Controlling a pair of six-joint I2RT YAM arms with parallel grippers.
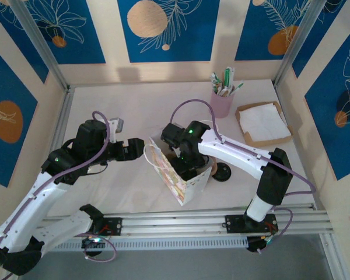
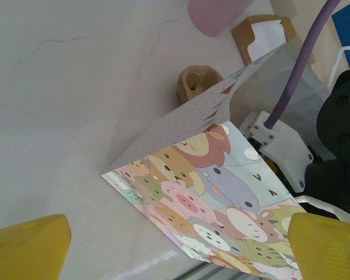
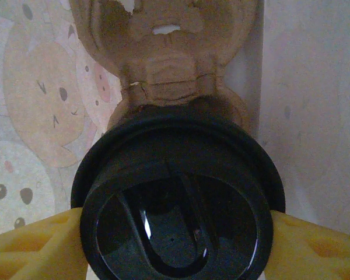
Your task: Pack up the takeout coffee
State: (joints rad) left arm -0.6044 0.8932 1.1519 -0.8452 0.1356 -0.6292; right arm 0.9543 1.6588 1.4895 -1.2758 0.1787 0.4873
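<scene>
The takeout coffee [image 3: 178, 198] shows from above as a round black lid, and my right gripper [image 3: 178, 236] is shut on it, one yellow finger [image 3: 29, 245] on each side. Past the lid lies a brown pulp cup carrier [image 3: 163, 52], with a cartoon-printed gift bag wall [image 3: 35, 105] to its left. From above, the right gripper [image 1: 186, 166] sits at the mouth of the bag [image 1: 184, 186]; I cannot tell how deep the cup is. My left gripper [image 1: 141, 149] hovers open just left of the bag, with the bag's face [image 2: 221, 192] beyond its spread fingertips.
A loose black lid [image 1: 223, 172] lies on the table right of the bag. A pink cup of pens [image 1: 221, 102] stands at the back, and a cardboard tray of napkins [image 1: 262, 122] is at the back right. An aluminium rail [image 1: 181, 219] runs along the near edge.
</scene>
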